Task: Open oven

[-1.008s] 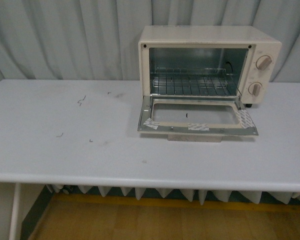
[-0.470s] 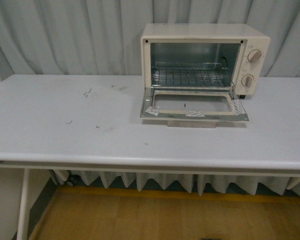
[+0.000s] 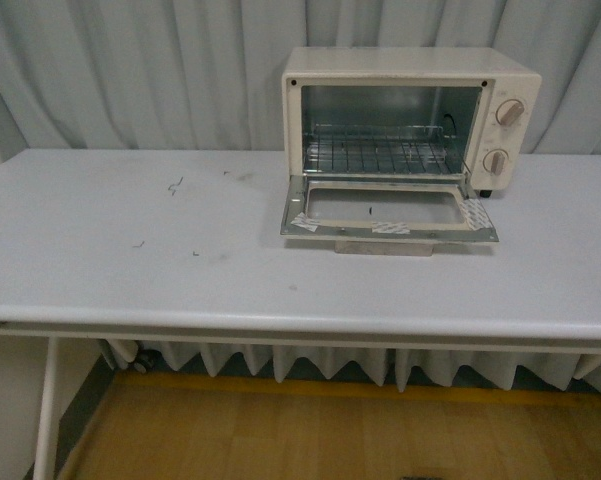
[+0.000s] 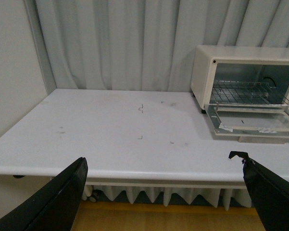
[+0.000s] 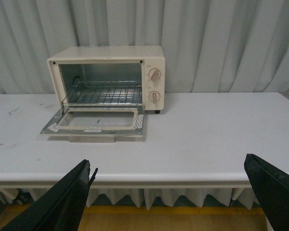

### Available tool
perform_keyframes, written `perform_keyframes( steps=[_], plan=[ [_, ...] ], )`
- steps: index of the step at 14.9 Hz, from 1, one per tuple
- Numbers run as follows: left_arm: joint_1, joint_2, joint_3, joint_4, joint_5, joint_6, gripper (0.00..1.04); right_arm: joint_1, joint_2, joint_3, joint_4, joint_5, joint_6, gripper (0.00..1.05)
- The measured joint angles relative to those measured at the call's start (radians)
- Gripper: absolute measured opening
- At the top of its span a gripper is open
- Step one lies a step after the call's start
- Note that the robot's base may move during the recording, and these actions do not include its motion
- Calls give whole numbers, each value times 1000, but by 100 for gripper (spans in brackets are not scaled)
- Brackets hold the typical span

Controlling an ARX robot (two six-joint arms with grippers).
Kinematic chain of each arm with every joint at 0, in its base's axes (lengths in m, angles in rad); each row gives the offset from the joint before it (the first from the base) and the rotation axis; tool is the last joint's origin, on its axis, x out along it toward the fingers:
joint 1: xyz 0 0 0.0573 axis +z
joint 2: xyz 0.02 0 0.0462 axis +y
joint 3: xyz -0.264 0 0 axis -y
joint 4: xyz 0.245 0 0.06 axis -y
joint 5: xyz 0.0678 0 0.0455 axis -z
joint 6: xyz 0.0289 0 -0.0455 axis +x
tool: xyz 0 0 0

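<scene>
The cream-white oven (image 3: 410, 68) stands at the back right of the white table (image 3: 180, 260). Its glass door (image 3: 388, 212) lies folded down flat, with the beige handle (image 3: 385, 246) at its front edge. The wire rack (image 3: 380, 155) shows inside and two round knobs (image 3: 509, 112) sit on its right side. The oven also shows in the left wrist view (image 4: 245, 55) and the right wrist view (image 5: 106, 55). Neither arm shows in the front view. My left gripper (image 4: 163, 197) and right gripper (image 5: 175, 197) are open and empty, held back in front of the table's front edge, far from the oven.
Grey curtains (image 3: 130, 70) hang behind the table. Small dark marks (image 3: 175, 185) dot the tabletop left of the oven. A wooden floor (image 3: 280, 435) shows below the table's front edge. A wall (image 4: 12, 72) bounds the left side.
The front view has pulled back and risen from one second ago, so the oven looks smaller and further off. Since half a second ago nothing has moved. The door stays folded down.
</scene>
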Motion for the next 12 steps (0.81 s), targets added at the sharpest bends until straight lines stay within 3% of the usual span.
perform_keyframes(
  steps=[12],
  plan=[
    [0,0,0,0,0,1,98,0,0,0,0,0,0,98]
  ],
)
